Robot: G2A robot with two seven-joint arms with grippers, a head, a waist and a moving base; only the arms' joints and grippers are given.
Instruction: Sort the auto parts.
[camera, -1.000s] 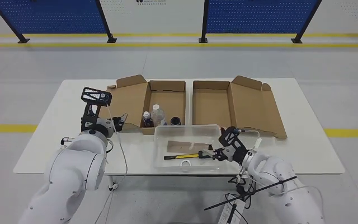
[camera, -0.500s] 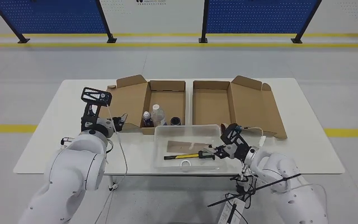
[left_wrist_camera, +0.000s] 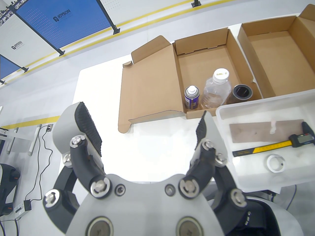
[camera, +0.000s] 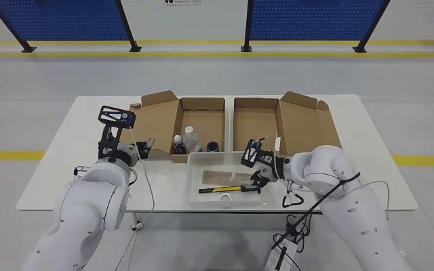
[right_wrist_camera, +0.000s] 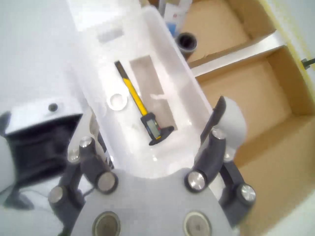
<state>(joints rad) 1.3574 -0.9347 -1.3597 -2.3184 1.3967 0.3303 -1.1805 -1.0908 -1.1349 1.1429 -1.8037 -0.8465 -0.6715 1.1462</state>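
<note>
Parts for sorting lie in a clear tray [camera: 227, 157] at the front of the surface [camera: 380, 183]. A yellow-and-black caliper [camera: 227, 188] runs lengthwise in the tray, with its display head toward the tray's right end. A white ring [camera: 224, 198] sits just beside the caliper on the tray's near side, and a flat grey plate [camera: 218, 176] lies on its far side.

The right tool [right_wrist_camera: 153, 110] hangs over the tray's right end, above the caliper's head. Its fingers are spread wide and hold nothing.

The left tool [left_wrist_camera: 142, 112] is well left of the tray, over bare surface. It is likewise spread wide with nothing in it.

Behind the tray's left half stands an open cardboard box [camera: 203, 105]. A spray can [camera: 178, 143], a clear bottle [camera: 192, 138] and a black cylinder [camera: 213, 146] stand upright in a row against the box wall nearest the tray. A second open box [camera: 258, 129] sits behind the tray's right half.
</note>
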